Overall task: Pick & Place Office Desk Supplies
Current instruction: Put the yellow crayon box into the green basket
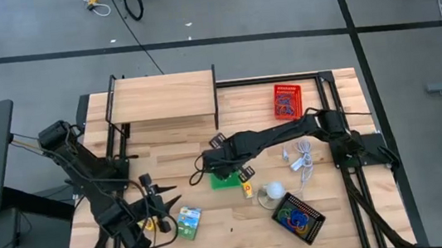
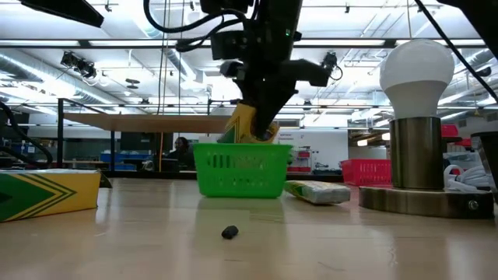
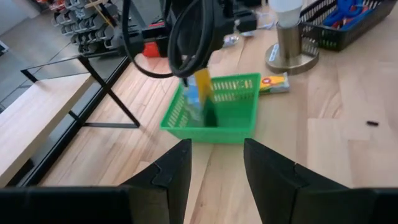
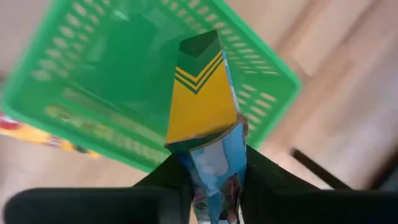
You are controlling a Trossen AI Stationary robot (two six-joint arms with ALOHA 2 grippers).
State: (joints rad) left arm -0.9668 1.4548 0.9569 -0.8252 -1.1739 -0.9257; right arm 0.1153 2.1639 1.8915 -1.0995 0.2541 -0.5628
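A green mesh basket (image 1: 226, 179) stands mid-table. Above it my right gripper (image 4: 214, 186) is shut on a yellow and green printed packet (image 4: 202, 106) with a blue end. The packet's lower end reaches down behind the basket's rim (image 2: 240, 148). My left gripper (image 3: 214, 171) stands open with nothing between its fingers, near the table's front left, pointing toward the basket. A second green and yellow packet (image 1: 189, 220) lies flat beside it. A small yellow packet (image 1: 248, 189) lies just right of the basket. My right gripper pinches the packet's blue-printed upper end (image 4: 216, 160) between its two fingers. The fingers come from above, pointing steeply down. The packet hangs tilted below them (image 2: 250, 124), its green lower end (image 4: 200, 46) inside the green basket's opening.
A white ball-shaped lamp on a metal base (image 2: 419, 124) with white cord (image 1: 300, 161) stands right of the basket. A black basket of coloured loops (image 1: 299, 219) is at the front right and a red basket (image 1: 287, 101) at the back right. A wooden shelf (image 1: 163, 95) stands at the back. A tiny dark piece (image 2: 229, 232) lies near the front.
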